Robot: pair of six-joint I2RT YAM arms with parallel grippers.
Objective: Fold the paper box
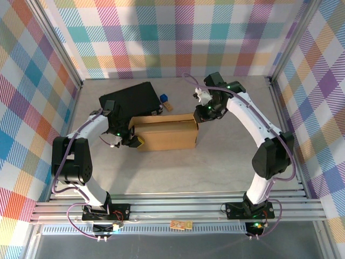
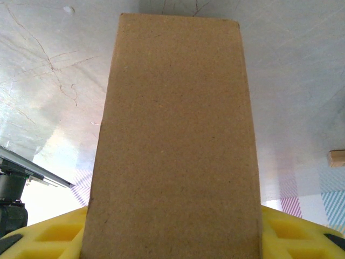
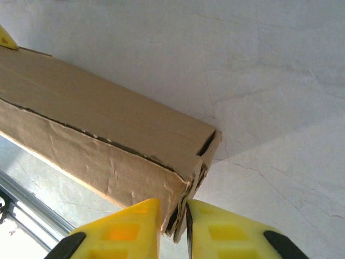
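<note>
**A:** Where is the paper box (image 1: 168,135) placed?

**B:** It is seen lying on the pale table (image 1: 215,167), near the middle, with its long side running left to right. It is folded up into a plain brown block. A black case (image 1: 129,100) is set just behind its left part. Whether the two touch cannot be told.

**A:** How is the left gripper (image 1: 136,141) set against it?

**B:** It is brought in at the box's left end. In the left wrist view the cardboard is framed on both sides by the yellow pads (image 2: 48,233), which are spread wide and pressed to its flanks, so the box is held between them.

**A:** And the right gripper (image 3: 172,221)?

**B:** It is placed at the far right corner of the box. Its yellow fingers (image 3: 126,229) are drawn almost together, and a thin edge of cardboard sits ungripped in the narrow slit between them. The end seam is seen gaping slightly there, and the long face beside it is creased.

**A:** Is anything else noted on the table?

**B:** A small blue item (image 1: 165,98) and a wooden block (image 1: 168,106) are seen by the case's right edge — just behind the box and apart from both grippers.
</note>
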